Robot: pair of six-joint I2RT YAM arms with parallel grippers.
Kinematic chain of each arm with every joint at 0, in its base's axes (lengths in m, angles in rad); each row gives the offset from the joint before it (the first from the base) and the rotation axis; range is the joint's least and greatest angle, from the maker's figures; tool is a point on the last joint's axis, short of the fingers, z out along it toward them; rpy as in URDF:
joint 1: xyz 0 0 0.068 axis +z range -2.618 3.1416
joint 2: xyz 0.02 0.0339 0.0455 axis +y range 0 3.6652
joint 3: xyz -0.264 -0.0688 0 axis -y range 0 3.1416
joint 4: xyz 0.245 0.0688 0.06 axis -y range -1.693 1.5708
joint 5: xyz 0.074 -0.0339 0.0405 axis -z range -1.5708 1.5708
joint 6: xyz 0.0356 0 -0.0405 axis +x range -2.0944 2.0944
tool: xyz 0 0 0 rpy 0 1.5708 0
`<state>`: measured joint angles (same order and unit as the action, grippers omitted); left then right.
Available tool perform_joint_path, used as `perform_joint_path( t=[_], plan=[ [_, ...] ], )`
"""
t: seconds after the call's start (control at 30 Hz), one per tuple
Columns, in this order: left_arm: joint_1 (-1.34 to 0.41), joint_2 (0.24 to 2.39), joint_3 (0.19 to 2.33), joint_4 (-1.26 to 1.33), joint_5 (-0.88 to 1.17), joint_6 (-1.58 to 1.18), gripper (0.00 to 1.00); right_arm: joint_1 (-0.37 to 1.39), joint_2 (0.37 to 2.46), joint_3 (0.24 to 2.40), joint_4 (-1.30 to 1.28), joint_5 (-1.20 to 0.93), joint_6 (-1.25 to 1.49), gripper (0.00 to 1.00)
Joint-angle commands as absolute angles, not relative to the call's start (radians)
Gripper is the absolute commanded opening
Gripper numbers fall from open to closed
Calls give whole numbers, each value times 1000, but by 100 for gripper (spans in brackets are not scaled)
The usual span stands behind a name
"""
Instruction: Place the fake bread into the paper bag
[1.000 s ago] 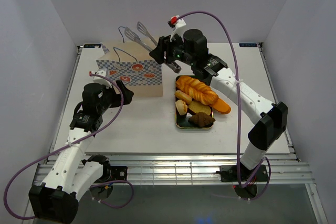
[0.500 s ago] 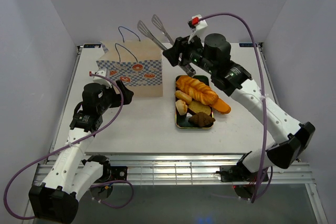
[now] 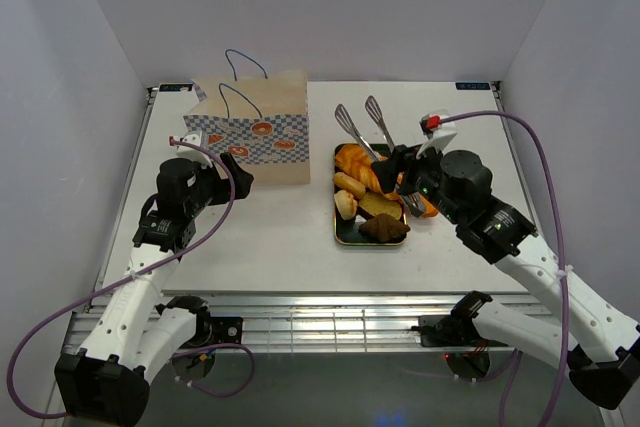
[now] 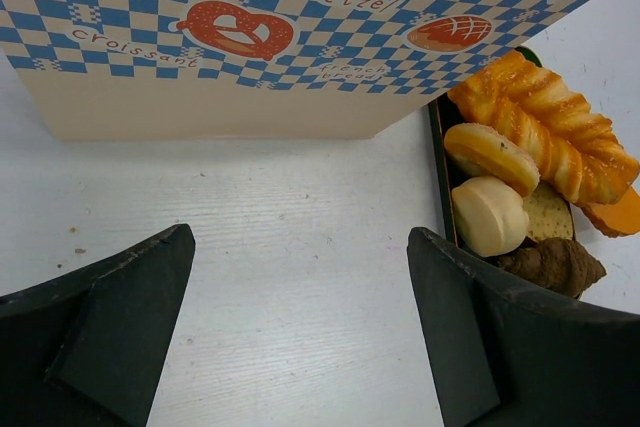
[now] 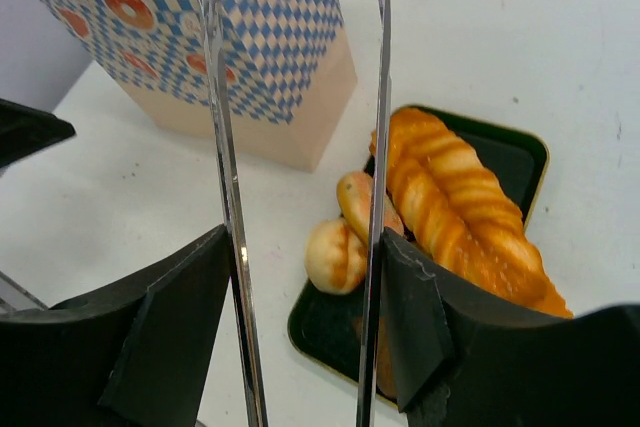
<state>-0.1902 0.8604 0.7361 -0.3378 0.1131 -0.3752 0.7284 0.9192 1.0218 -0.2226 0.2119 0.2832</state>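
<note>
Gripping the tongs [image 3: 345, 117] by their handle end, the right end effector [image 5: 300, 337] hangs over the far right part of the tray [image 3: 340, 237]; its fingers press on the two metal arms from outside, and the arms run apart from each other, their heads raised above the tray's far end. Most of the bread [image 5: 460, 207] lies in the tray, around the middle of the worktop [image 3: 280, 237]; a long twisted golden loaf lies along it, an oval roll and a pale round roll sit on the left side, and a brown croissant is at the near end. The bag [image 3: 255, 127] stands upright toward the far left corner, just beside the tray's far left corner. The left end effector [image 4: 300, 327] is spread wide and holds nothing; it is well above the worktop nearer the left edge, facing the bag's checkered side.
</note>
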Motion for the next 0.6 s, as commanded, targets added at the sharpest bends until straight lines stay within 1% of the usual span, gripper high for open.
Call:
perform_joint_path(
  t=[0.0,0.27,0.4,0.57],
  plan=[
    [-192,856,776,-344,97,-374,98,729,827,939,-261,268,327,64],
    [-192,870,779,-347,95,-373,98,729,769,773,-356,207,376,63],
    [-192,868,781,-347,98,-373,98,729,759,646,-310,137,419,62],
    [-192,871,779,-344,112,-370,98,729,778,598,-275,140,425,62]
  ],
)
